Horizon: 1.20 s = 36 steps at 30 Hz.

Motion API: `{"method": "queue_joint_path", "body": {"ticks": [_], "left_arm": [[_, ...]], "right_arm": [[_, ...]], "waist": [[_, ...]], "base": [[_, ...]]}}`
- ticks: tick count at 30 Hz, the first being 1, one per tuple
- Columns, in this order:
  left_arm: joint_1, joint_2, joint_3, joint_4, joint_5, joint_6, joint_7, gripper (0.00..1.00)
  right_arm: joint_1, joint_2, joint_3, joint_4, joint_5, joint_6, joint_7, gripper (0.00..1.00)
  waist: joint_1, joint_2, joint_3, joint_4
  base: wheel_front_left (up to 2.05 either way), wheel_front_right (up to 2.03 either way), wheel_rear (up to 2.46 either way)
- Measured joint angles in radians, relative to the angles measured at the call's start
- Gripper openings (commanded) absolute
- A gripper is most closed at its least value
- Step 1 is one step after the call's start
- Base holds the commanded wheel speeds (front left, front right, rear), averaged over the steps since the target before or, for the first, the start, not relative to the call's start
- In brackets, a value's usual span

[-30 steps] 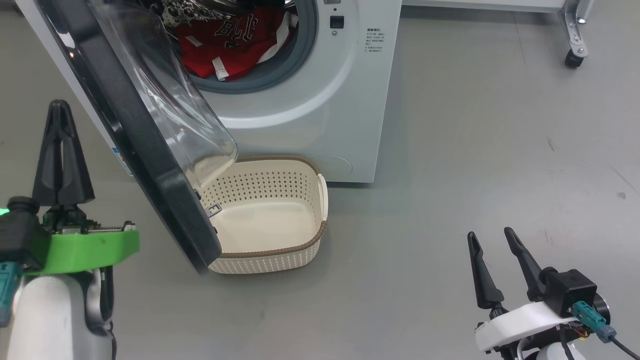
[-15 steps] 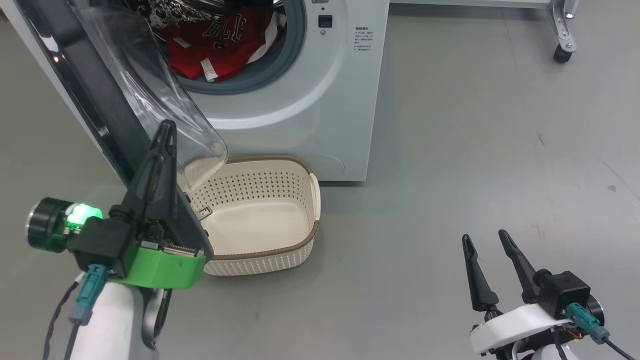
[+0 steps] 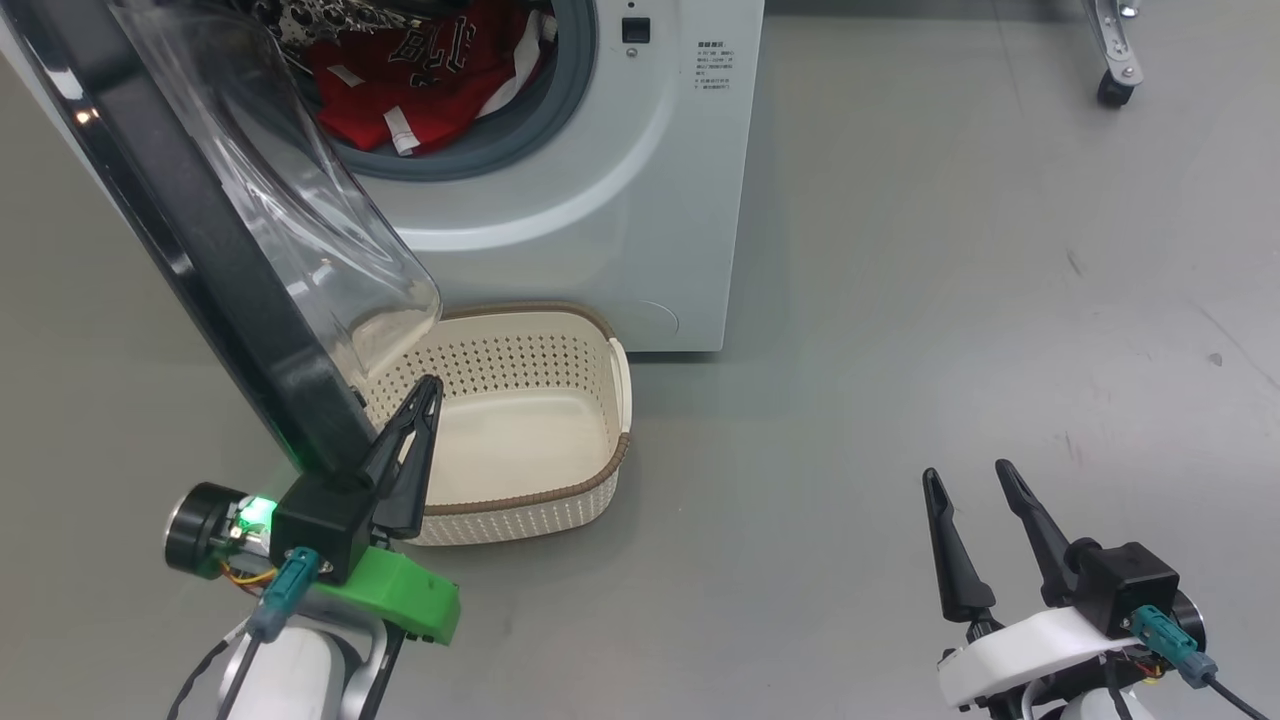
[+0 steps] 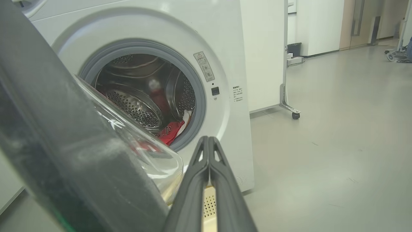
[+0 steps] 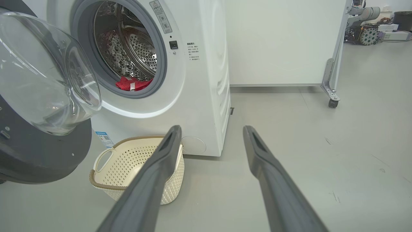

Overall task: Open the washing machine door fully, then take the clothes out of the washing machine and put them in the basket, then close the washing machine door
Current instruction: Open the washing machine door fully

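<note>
The white washing machine (image 3: 600, 200) stands at the top of the head view. Its door (image 3: 200, 250), a black ring around a clear bowl window, hangs partly open over the cream basket (image 3: 560, 500) on the floor. Red clothes (image 3: 420, 80) lie in the drum. My left gripper (image 3: 432, 384) is shut and holds nothing. It sits just right of the door's lower edge, over the basket's near left corner. In the left wrist view the shut gripper (image 4: 208, 139) points at the drum and clothes (image 4: 170, 133). My right gripper (image 3: 968, 475) stands open, well right of the basket.
A metal frame leg on a caster (image 3: 1110, 90) stands at the far right, also seen as the caster (image 5: 331, 103) in the right wrist view. Bare grey floor (image 3: 950, 300) stretches right of the machine. Equipment (image 5: 367, 32) sits far back.
My left gripper swung from the door's outer left side, down and right, to its lower edge by the basket. The head view shifted slightly. The right gripper stayed put.
</note>
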Motion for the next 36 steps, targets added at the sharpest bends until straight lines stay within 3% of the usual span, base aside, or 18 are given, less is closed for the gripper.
{"method": "queue_joint_path", "body": {"ticks": [23,36], "left_arm": [[-0.003,-0.008,0.047,0.129,-0.002,0.040,0.012,0.00],[-0.019,-0.021,0.037,0.191,-0.029,0.053,-0.031,0.00]], "right_arm": [[-0.001,0.030,-0.041,0.003,-0.001,0.016,0.000,1.00],[0.000,0.030,-0.069,0.011,-0.016,0.027,0.000,1.00]], "waist": [[0.0001,0.0000,0.028,-0.014],[0.0000,0.0000,0.016,0.063]], "base": [[0.00,0.00,0.00],[0.00,0.00,0.00]]}}
